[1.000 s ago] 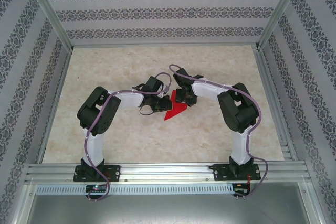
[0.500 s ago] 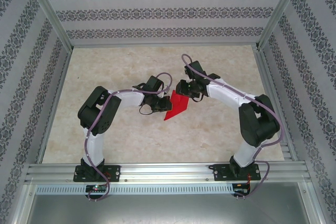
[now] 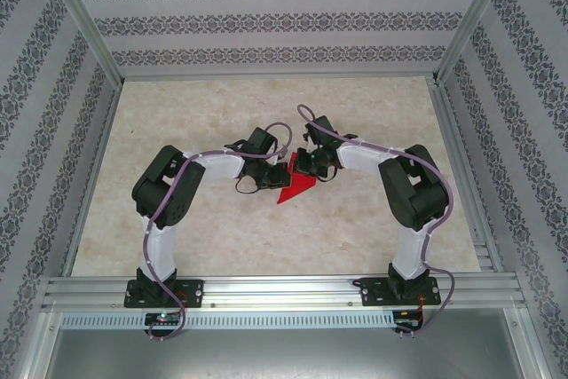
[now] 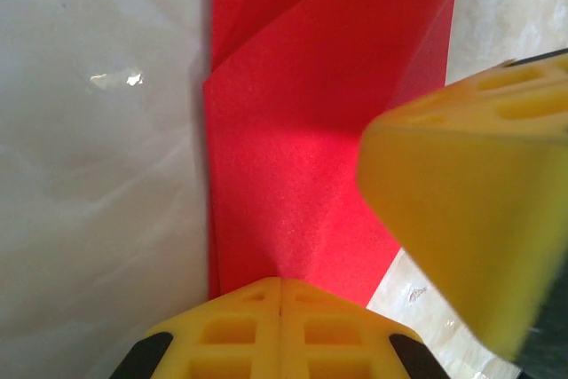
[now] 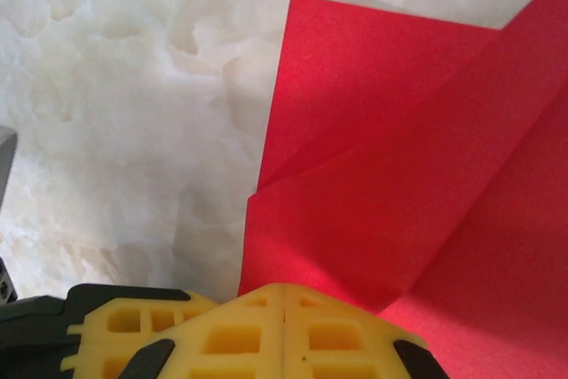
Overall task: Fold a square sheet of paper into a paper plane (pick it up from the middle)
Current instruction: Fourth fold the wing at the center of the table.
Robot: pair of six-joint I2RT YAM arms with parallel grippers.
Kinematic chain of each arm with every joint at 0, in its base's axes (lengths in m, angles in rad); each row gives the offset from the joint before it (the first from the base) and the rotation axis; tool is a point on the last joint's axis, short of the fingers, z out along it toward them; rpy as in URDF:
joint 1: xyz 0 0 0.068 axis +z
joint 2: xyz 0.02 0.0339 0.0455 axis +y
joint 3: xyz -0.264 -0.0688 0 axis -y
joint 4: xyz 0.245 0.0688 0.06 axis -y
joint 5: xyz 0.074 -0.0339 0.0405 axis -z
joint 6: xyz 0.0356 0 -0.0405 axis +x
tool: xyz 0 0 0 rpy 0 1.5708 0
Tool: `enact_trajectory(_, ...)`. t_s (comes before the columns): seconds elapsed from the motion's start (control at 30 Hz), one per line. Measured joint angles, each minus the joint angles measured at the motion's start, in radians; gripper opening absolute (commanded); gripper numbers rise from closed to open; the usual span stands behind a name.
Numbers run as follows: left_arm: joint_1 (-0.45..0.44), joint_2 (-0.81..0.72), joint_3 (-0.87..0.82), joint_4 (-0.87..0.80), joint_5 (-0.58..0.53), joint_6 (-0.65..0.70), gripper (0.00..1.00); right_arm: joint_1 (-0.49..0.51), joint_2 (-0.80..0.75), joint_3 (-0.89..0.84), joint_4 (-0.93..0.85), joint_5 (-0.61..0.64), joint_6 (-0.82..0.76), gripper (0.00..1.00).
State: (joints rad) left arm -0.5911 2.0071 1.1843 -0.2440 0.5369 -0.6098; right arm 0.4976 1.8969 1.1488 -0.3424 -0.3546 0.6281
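The red sheet of paper [image 3: 295, 185] lies on the table folded into a pointed, layered shape, its tip toward the near left. My left gripper [image 3: 272, 174] is at its left edge. In the left wrist view its yellow fingers are shut, with their tips [image 4: 281, 288] on the paper [image 4: 302, 130]. My right gripper [image 3: 307, 166] is at the paper's far end, also shut, with its tips [image 5: 284, 295] at the edge of a folded flap [image 5: 373, 184]. The right gripper's yellow finger [image 4: 470, 219] shows over the paper in the left wrist view.
The pale marbled tabletop [image 3: 195, 237] is bounded by an aluminium frame [image 3: 266, 290] in front and patterned walls on the other sides. Both arms bend inward and meet at the table's middle. The left gripper's finger [image 5: 115, 326] sits close beside the right one.
The right arm swung out toward the back right with its jaws partly open, then came back onto the paper with its jaws shut. The left arm and the paper stayed put.
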Motion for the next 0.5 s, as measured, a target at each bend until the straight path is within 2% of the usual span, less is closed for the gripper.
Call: enact_trajectory(0.5,0.000,0.000,-0.002,-0.001,0.000,0.000,0.01,-0.027,0.008,-0.116,0.161,-0.056,0.010,0.00)
